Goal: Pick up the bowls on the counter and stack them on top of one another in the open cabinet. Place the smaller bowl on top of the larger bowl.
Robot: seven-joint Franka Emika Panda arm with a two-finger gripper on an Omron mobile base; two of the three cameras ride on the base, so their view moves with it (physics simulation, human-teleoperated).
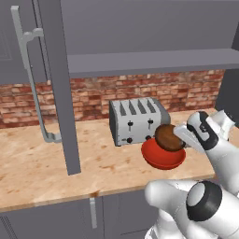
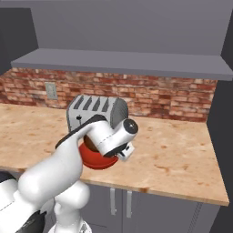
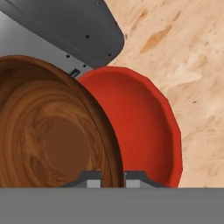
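The brown bowl is held by the gripper, whose jaws are closed tight on its rim. In the hand view the two fingertips are seen at the bottom, pinching the rim of the brown bowl between them, with the bowl's hollow turned toward the camera and spread out to the hand's left. The bowl is lifted clear of the counter and tipped on edge, its underside being shown in the left base view. The red bowl is seen just below and beyond the held bowl, resting on the counter; in the hand view the red bowl lies immediately right of the fingers, partly covered by the brown one, and whether the two bowls touch cannot be told. A silver toaster stands just behind the red bowl, ahead of the hand. In the right base view the brown bowl is largely hidden behind the hand, and the red bowl is seen under it. The cabinet shelf runs well above the hand, and the open cabinet door with its long bar handle stands far off to the hand's left.
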